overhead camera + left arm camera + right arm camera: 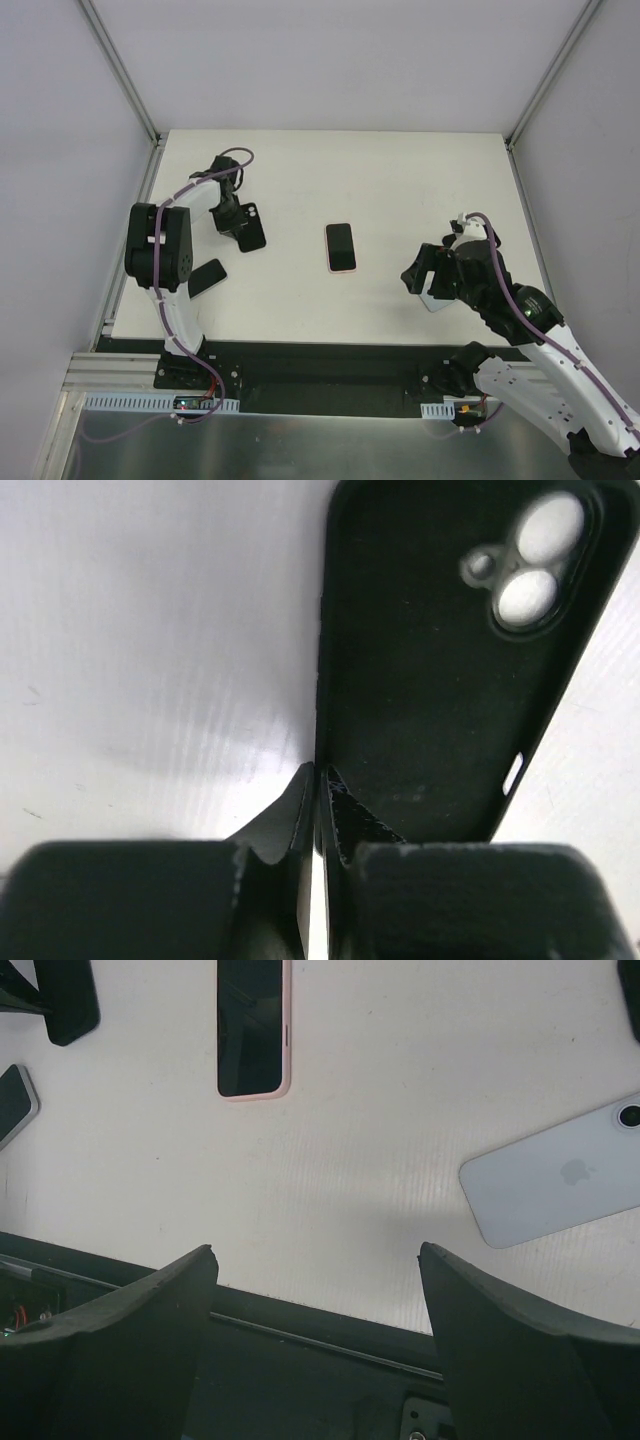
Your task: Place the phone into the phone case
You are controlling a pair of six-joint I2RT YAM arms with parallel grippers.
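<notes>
1 phone case [440, 700] edge clamped in left pincer [318, 775]; right pincer [318, 1250] apart, pale phone [560, 1185] beside.

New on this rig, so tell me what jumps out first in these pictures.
The left fingers pinch the rim of the black case at the left of the table. A pink-edged phone lies screen up mid-table. The right fingers stand open by a pale phone lying face down at the near right.
</notes>
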